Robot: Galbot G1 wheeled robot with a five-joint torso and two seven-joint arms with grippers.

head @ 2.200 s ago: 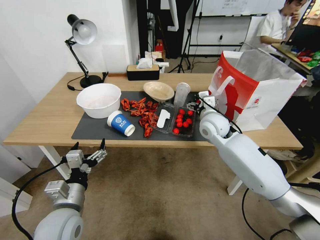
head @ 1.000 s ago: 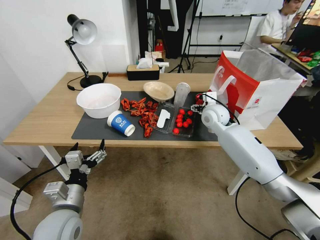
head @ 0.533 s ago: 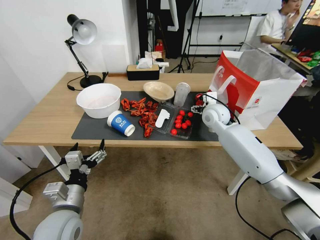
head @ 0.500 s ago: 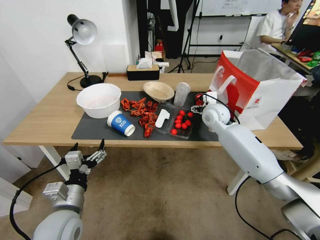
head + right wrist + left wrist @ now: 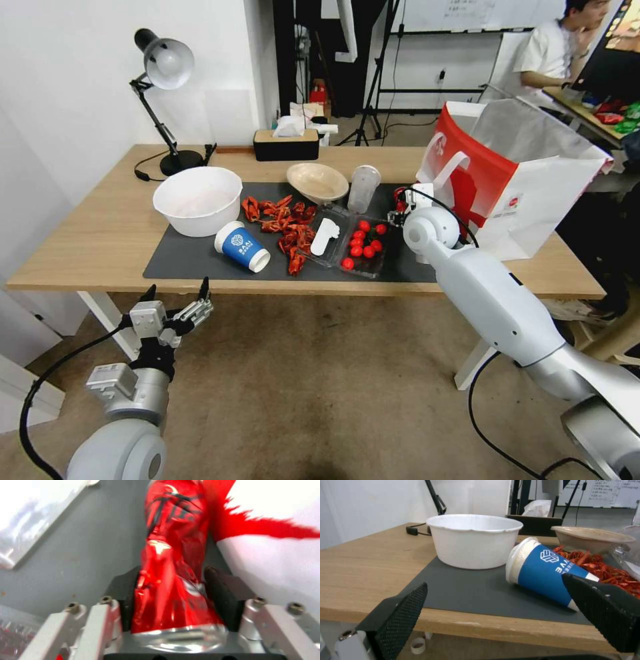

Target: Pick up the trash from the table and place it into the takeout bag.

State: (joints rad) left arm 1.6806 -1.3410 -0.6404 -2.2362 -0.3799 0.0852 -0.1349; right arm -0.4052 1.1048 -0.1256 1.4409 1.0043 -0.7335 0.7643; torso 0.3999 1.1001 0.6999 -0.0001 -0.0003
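Note:
A crushed red drink can [image 5: 173, 562] sits between my right gripper's [image 5: 173, 597] pads, which are closing on it, above the dark mat [image 5: 83, 555] at the foot of the takeout bag [image 5: 276, 555]. From the head, that right gripper [image 5: 400, 203] is beside the red-and-white takeout bag [image 5: 507, 180] on the table [image 5: 100, 247]. More trash lies on the mat: a tipped blue paper cup [image 5: 241, 247], a beige bowl [image 5: 317, 181] and a clear plastic cup [image 5: 363, 189]. My left gripper [image 5: 177, 303] hangs open just off the table's front edge, facing the blue cup [image 5: 543, 572].
A white bowl [image 5: 197, 200], a heap of red shells [image 5: 283, 227] and a clear tray of small red tomatoes [image 5: 363, 243] share the mat. A desk lamp [image 5: 163, 100] and a tissue box [image 5: 287, 143] stand at the back. Bare wood lies left of the mat.
My right arm has reached farther in toward the foot of the bag, where the red can is. The tomato tray has shifted slightly toward the front. The left arm has stayed put.

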